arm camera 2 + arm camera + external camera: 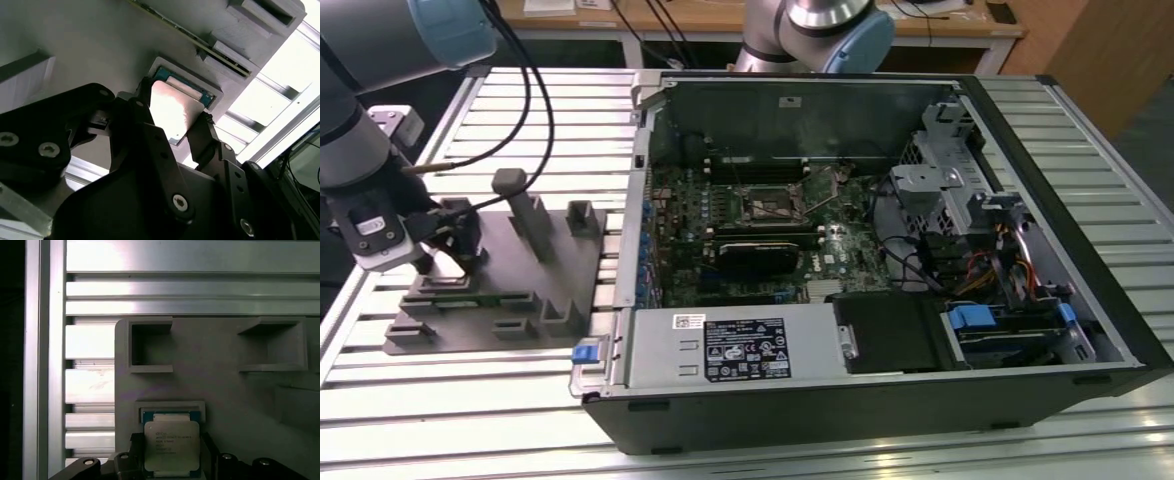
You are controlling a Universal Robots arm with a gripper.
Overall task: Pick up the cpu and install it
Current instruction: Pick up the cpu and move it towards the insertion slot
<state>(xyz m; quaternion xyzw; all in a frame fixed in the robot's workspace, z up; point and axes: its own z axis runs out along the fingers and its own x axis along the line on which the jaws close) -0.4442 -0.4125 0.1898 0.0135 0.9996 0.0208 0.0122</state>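
Gripping the cpu in the grey fixture, the fingers stand among its upright posts.

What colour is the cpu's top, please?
Pale silvery grey; the cpu shows best in the first wrist view.

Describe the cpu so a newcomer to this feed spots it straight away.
Find the grey plastic fixture on the slatted table, at the exterior view's left of the open computer case. In its shallow square recess lies the cpu, the gripper shut on two sides. It alone is flat and silvery-topped with green edging; the neighbouring pockets are bare grey plastic, but for the long slot holding a green memory stick.
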